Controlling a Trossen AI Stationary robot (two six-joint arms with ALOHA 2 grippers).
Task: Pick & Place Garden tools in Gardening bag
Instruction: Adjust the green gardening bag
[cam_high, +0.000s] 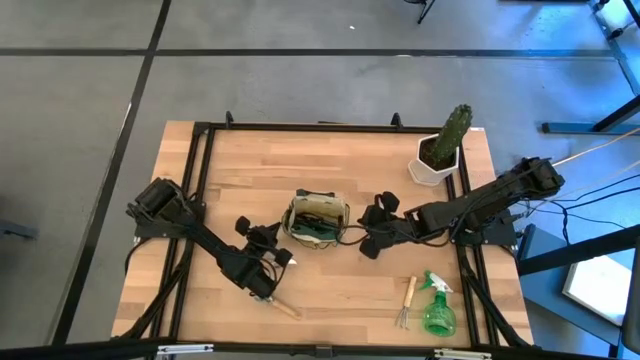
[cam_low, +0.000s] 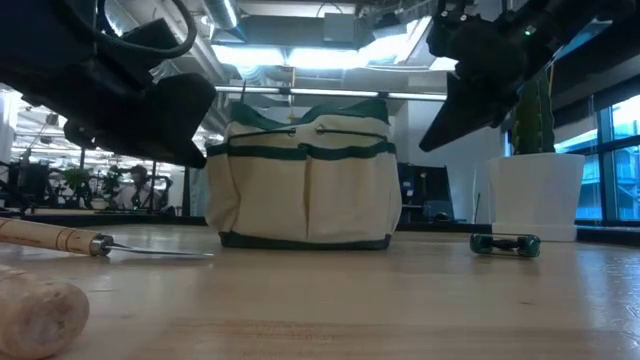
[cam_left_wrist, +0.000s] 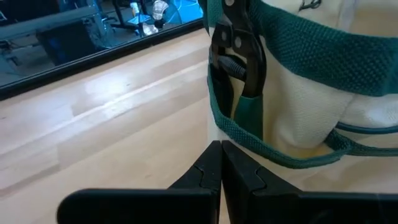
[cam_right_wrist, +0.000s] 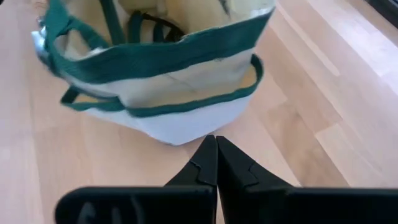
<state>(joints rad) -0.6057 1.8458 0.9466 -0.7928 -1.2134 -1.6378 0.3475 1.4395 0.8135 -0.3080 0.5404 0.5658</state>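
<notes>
**Both grippers empty beside the bag, tools left on the table**

My left gripper (cam_left_wrist: 221, 163) and right gripper (cam_right_wrist: 216, 158) are pinched closed on nothing, flanking the gardening bag (cam_high: 317, 219) at mid-table. The pruners (cam_left_wrist: 237, 56) sit in its side pocket. The fabric looks soft, so it may shift if nudged. I'd take the stiff hand fork (cam_high: 406, 301) by its wooden handle; the spray bottle (cam_high: 437, 307) looks light and slippery.
</notes>
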